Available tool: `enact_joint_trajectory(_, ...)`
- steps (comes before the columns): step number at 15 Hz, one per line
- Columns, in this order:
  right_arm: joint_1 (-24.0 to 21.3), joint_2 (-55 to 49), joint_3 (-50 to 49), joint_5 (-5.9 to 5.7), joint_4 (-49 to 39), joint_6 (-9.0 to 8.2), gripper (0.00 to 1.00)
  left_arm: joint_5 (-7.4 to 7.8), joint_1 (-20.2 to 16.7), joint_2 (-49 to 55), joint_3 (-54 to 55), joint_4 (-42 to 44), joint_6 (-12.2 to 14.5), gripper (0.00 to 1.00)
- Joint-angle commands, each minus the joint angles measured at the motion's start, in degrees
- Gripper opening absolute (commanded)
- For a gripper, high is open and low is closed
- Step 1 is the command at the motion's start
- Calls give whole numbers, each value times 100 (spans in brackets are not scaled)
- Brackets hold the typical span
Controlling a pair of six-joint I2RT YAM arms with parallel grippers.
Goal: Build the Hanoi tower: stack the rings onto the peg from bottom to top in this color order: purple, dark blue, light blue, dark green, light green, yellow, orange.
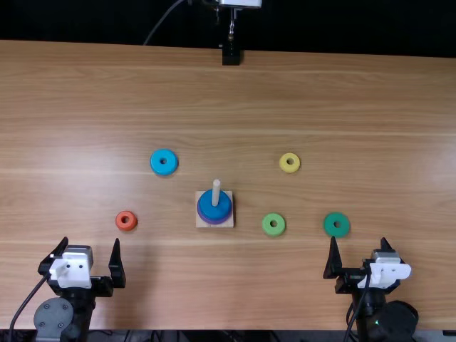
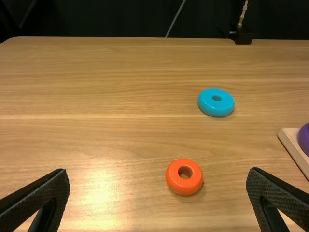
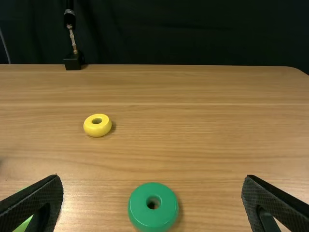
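i am the left gripper (image 1: 91,240), and my two fingers stand wide apart, with nothing between them. on the wooden base (image 1: 199,225), the peg (image 1: 216,194) bears the purple ring (image 1: 215,222) at the bottom and the dark blue ring (image 1: 215,213) upon it. so i judge that the light blue ring (image 1: 164,169) should come next.

this ring lies on the table (image 1: 399,142), ahead of me and to my right, and i am nearer to it than the right gripper (image 1: 359,241), whose fingers are also spread, holding nothing. the orange ring (image 1: 127,226) is nearer to me and close beside the straight way, so if i go low, i could push it; better to pass above.

the light blue ring lies flat, its hole facing up. being round, it has no long axis along the table, so i may grasp across it from any side. the peg's long axis is upright, to the right of this ring and closer to the near edge. i think the ring must be kept level above the peg, with hole and peg in one line, or it may catch on the tip.
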State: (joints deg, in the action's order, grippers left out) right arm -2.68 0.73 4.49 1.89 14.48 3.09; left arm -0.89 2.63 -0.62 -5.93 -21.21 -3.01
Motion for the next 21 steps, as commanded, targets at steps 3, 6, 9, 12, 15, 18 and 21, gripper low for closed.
enact_joint_trajectory(3, -49, -73, -352, 11, 414, 28, 100, -17, 9, 62, 593, -452, 58, 100)
enact_joint_trajectory(6, -49, -73, -352, 11, 414, 28, 100, -17, -8, 62, 593, -463, 47, 100)
enact_joint_trajectory(9, -49, -73, -352, 1, 414, 28, 100, -17, 44, 62, 593, -463, 58, 100)
enact_joint_trajectory(12, -49, -73, -352, 11, 414, 28, 100, 78, 185, 62, 585, -410, -5, 100)
enact_joint_trajectory(15, -49, -73, -352, 11, 414, 28, 100, 99, 387, -966, -171, -431, 16, 100)
enact_joint_trajectory(18, -49, -73, -352, 11, 414, 28, 100, 89, 387, -2214, -1586, -769, 47, 100)
enact_joint_trajectory(21, -49, -73, -352, 11, 414, 28, 100, 110, 369, -3735, -2799, -937, 5, 100)
